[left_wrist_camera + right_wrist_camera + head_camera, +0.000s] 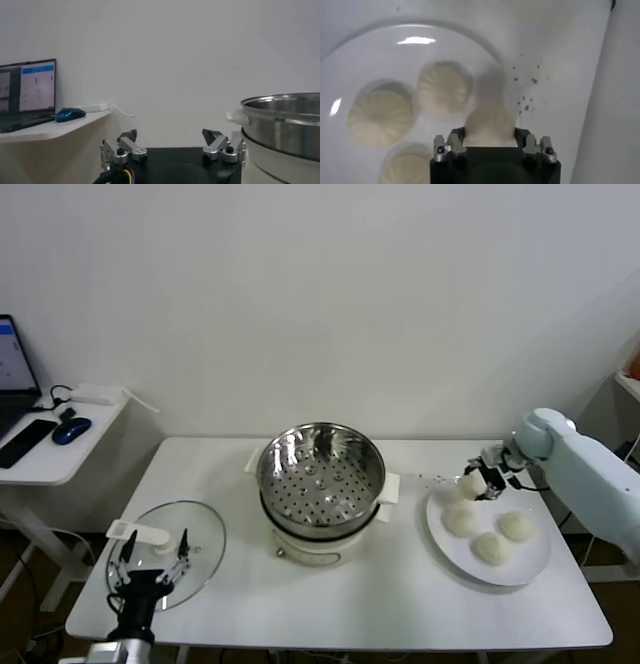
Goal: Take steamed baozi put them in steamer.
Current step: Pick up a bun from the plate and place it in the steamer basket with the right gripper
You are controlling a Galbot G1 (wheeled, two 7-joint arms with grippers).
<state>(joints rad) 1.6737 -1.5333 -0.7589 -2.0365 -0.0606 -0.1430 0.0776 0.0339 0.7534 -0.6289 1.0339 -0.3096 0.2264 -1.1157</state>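
Three cream-white baozi lie on the white plate (525,564) at the table's right: one (460,520) at its left part, one (517,526) to the right, one (491,548) nearest me. A fourth baozi (471,485) hangs just above the plate's far left rim, and my right gripper (480,482) is shut on it. The right wrist view shows that held baozi (489,127) between the fingers, with the plate's other baozi (443,88) below. The steel steamer (321,472) stands empty at the table's centre. My left gripper (152,558) is parked open over the near left corner.
A round glass lid (200,534) with a white handle lies flat at the front left, under the left gripper. Dark crumbs (437,478) dot the table between steamer and plate. A side desk (40,454) with laptop and mouse stands far left.
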